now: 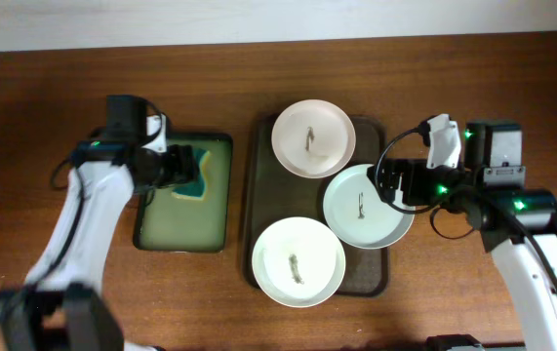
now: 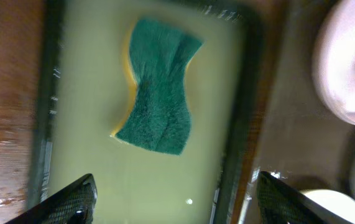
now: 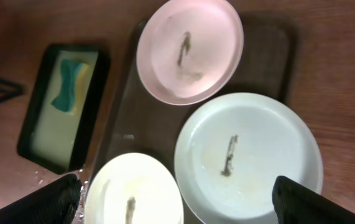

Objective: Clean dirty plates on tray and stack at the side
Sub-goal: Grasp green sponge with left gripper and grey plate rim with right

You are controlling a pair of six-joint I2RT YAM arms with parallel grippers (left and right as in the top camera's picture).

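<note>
**Left pincer open over sponge; three plates on tray, none cleaned**

The left pincer stands wide open and holds nothing. Its two fingertips show at the lower corners of the wrist view, well apart. The sponge lies just ahead of it, green face up, in the small green-lined tray. The sponge's long axis runs along that tray's length, crosswise to the line between the fingertips, so a closing move would likely grip it across its narrow waist. The left arm is the nearer one to the sponge.

The right pincer is likewise spread wide and empty. In the overhead view it hovers at the right edge of the pale grey-green plate.

The large brown tray sits on the worktop between the arms and carries all three dirty plates:
- a pale pink plate at the far end;
- the grey-green plate at the right, overhanging the rim;
- a white plate at the near end.

Each bears a dark smear at centre. None is stacked at the side yet.
</note>
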